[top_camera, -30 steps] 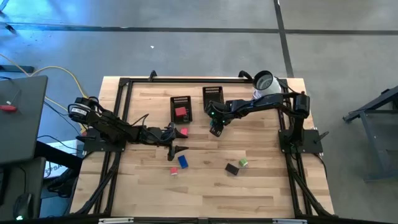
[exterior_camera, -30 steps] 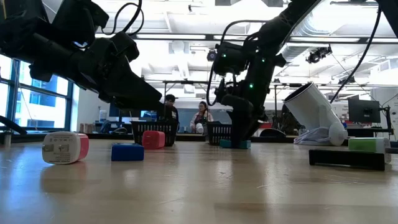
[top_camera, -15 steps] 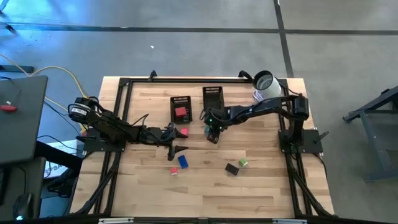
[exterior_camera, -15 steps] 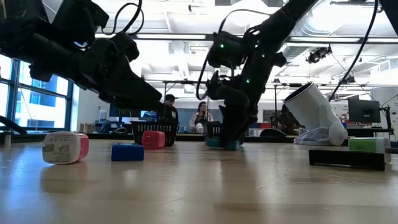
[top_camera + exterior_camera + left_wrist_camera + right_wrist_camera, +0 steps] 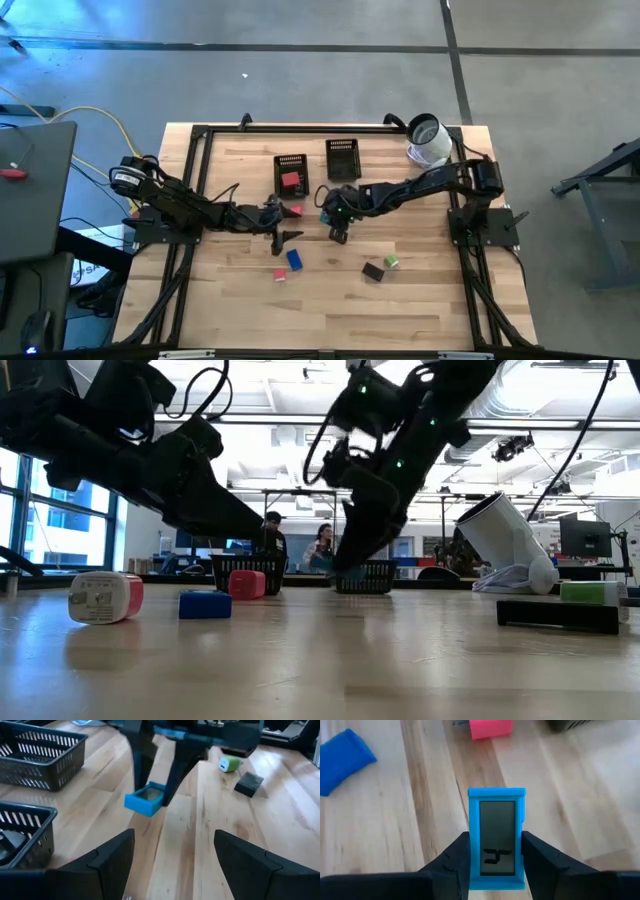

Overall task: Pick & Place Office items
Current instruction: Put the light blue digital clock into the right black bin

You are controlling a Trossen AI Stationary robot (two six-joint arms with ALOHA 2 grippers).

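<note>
Blue plastic is what your right gripper [image 5: 496, 870] holds: a small light-blue piece with a grey screen [image 5: 496, 840], pinched by its long sides between the two dark fingers [image 5: 451, 857]. In the left wrist view you see the same piece [image 5: 145, 800] hanging clear above the bench [image 5: 220, 845], so it is lifted, not resting. From above, this gripper [image 5: 337, 231] is near the middle of the bench, in front of the two black mesh trays [image 5: 292, 172] [image 5: 342, 158].

Your left gripper [image 5: 281, 229] waits just beside it with the fingers standing wide apart and nothing between them. A pink piece [image 5: 294, 211] lies close by it, and a darker blue piece [image 5: 294, 259] and a small red-and-white one [image 5: 279, 274] lie nearer the front. A black piece [image 5: 373, 271] and a green one [image 5: 391, 262] lie more to the right, and a white cylinder [image 5: 427, 137] lies at the far right corner.

What could go wrong, I think: the fingers grip only the lower part of the piece, so a quick swing toward a tray may let it tilt or slip out. Also the two arms are close together, and a careless path may touch the left arm or push the pink piece.

On the grey screen there is one dark mark, something like a digit, but I cannot read it with certainty. I see no brand name on it.
</note>
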